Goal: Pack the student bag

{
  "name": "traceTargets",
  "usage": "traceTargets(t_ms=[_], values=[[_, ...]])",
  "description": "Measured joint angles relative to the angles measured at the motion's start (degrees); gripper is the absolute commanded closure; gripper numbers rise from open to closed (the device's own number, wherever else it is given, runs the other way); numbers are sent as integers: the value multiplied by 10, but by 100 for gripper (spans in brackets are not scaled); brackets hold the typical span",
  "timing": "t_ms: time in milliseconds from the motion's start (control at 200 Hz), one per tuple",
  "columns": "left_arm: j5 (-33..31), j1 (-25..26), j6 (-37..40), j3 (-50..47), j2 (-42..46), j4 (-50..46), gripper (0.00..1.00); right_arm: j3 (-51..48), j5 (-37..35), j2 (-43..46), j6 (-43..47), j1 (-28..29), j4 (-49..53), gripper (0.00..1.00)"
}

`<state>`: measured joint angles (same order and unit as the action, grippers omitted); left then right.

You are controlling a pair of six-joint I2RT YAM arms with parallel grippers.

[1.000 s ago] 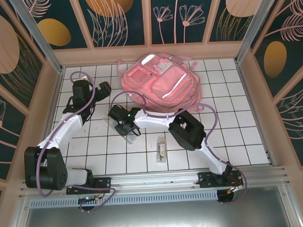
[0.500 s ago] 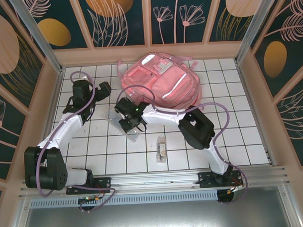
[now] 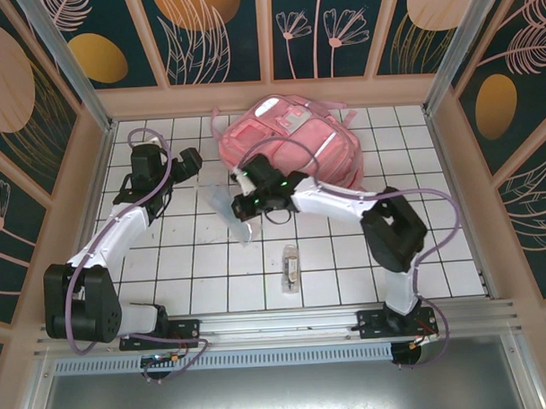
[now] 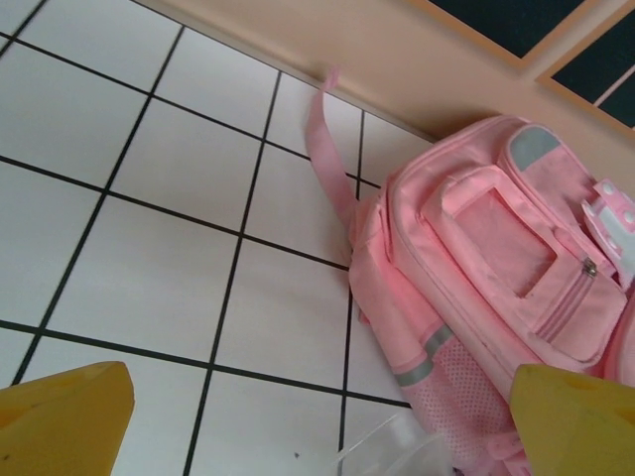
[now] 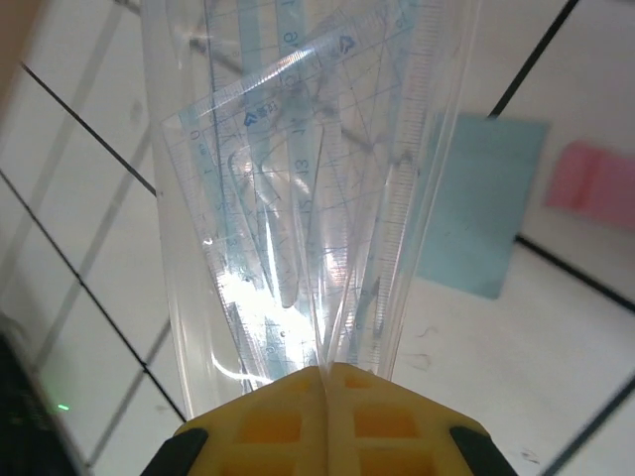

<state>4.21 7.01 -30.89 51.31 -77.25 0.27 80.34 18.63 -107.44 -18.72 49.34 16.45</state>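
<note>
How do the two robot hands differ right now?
The left gripper is open and empty; the right gripper is pinched shut on a clear pouch of rulers. The left one faces the pink backpack; the right faces the tiled table. Both have yellow fingers.

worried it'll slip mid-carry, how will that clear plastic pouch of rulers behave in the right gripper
The clear plastic pouch of rulers looks glossy, so probably slippery where the right gripper pinches its edge. The flat set squares inside likely keep it fairly stiff and light.
</note>
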Motion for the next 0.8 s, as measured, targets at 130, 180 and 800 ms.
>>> traceTargets(t_ms=[130, 180, 800], values=[[32, 0, -3, 0, -5, 6, 12, -36, 32, 63, -16, -48, -30, 100], [45, 0, -3, 2, -9, 9, 13, -50, 37, 89, -19, -67, -36, 100], [-24, 292, 102, 270, -251, -22, 19, -322, 16, 427, -92, -515, -52, 100]])
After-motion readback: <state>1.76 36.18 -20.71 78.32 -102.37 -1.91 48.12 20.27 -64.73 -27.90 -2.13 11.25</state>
